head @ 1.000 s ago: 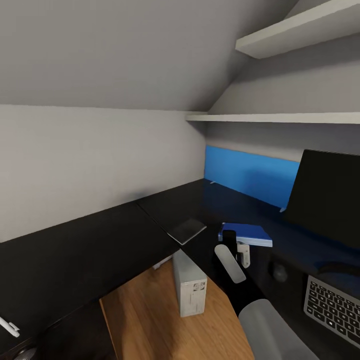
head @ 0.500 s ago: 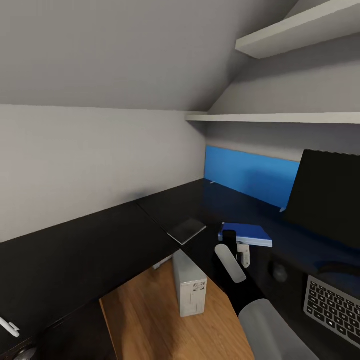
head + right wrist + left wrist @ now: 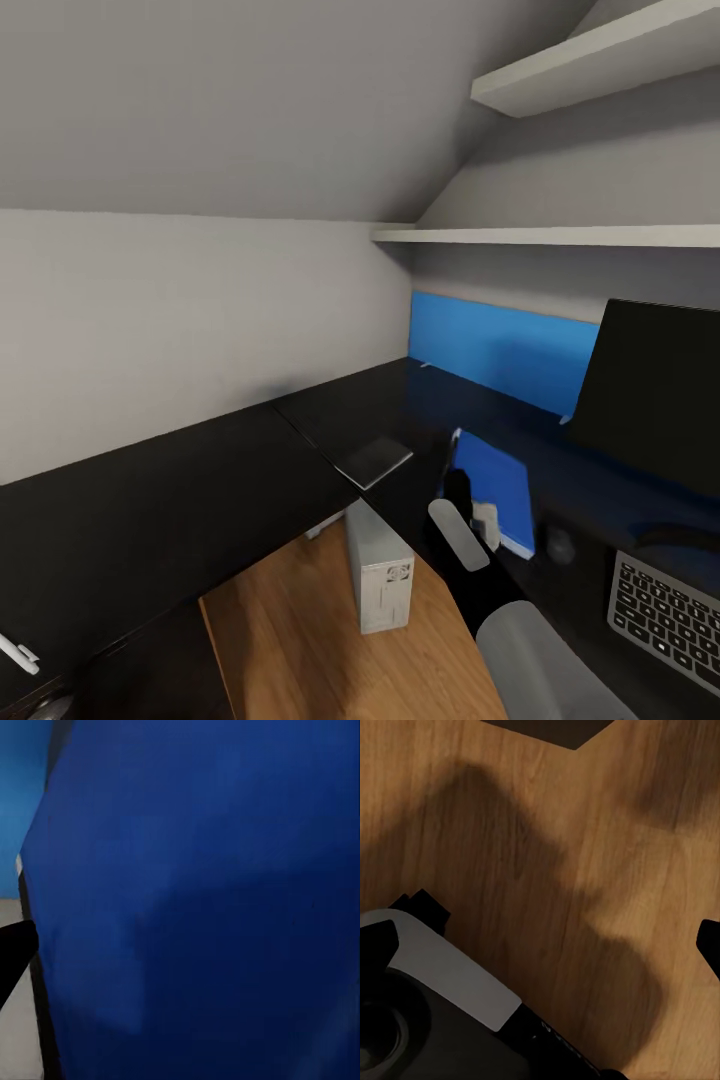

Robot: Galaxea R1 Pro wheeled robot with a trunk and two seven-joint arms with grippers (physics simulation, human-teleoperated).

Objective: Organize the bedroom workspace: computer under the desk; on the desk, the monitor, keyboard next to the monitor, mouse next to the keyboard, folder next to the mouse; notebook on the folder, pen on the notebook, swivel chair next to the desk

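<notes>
right arm: the grey-sleeved right gripper (image 3: pixel 478 520) reaches up from the lower centre of the head view to the near edge of the flat bright blue folder (image 3: pixel 495 488); whether its fingers are clenched on it, i cannot tell.
left gripper: over wood floor in the left wrist view; finger state unclear.
step: seating the folder on the glossy black desk (image 3: pixel 200 490), just beside the small dark mouse (image 3: pixel 559 546).
next move: needs the folder flat and let go.
change: half a second ago the folder showed a lower, flatter outline; now it shows a broader face.
beyond: the dark notebook (image 3: pixel 373 461) at centre, the black monitor (image 3: pixel 655 390) at right.
</notes>
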